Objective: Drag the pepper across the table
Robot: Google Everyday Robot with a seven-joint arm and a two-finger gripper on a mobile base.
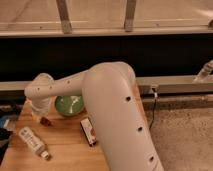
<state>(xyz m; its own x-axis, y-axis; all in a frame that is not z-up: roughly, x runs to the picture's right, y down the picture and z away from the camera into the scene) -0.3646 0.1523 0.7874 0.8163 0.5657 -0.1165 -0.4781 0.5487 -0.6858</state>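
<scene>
The pepper (pixel 46 121) is a small dark red thing held in my gripper above the light wooden table (pixel 65 150), near its far left corner. My gripper (pixel 40 112) hangs at the end of the big white arm, directly above and just behind the pepper, holding it. The gripper's tip shows below the wrist. The arm sweeps in from the lower right and covers the table's right side.
A green bowl (pixel 69 105) stands just right of the gripper. A black box with a white-and-red label (pixel 89 131) lies right of the pepper. A white bottle (pixel 32 141) lies near the left front edge. A dark wall runs behind the table.
</scene>
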